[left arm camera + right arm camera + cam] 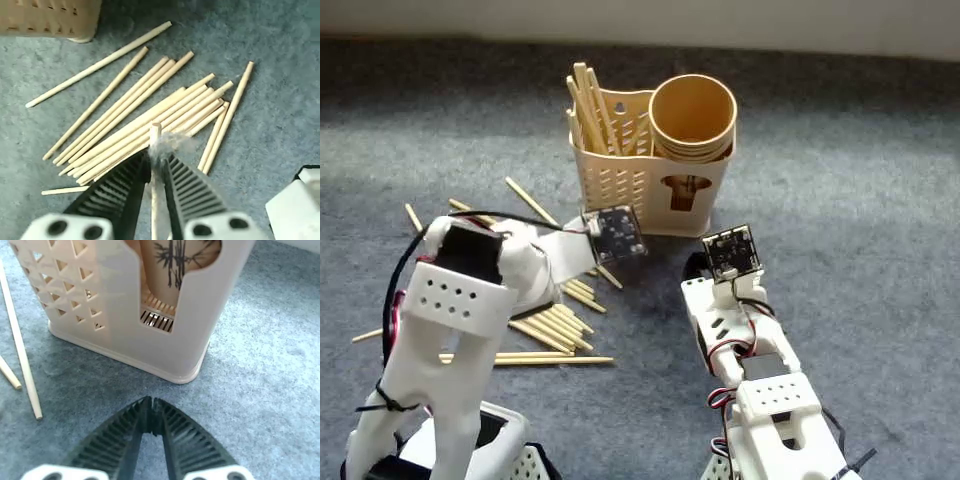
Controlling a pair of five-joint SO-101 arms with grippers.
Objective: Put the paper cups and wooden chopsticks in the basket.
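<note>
The beige basket point(620, 190) stands at the back centre, with stacked paper cups point(692, 115) and several chopsticks point(590, 105) upright inside. More wooden chopsticks point(150, 120) lie fanned on the carpet to its left. My left gripper point(157, 157) hangs over this pile, shut on one chopstick point(155, 132) that runs between its jaws, a tuft of grey fluff at the tips. My right gripper point(150, 407) is shut with nothing in it, low over the carpet just in front of the basket point(165, 335). A bamboo-printed cup point(175, 260) shows through the handle cut-out.
Grey carpet covers the whole work area. Two stray chopsticks point(20, 350) lie beside the basket's near left corner. The left arm point(470, 290) stands over part of the pile, and the right arm point(740, 340) is close in front of the basket.
</note>
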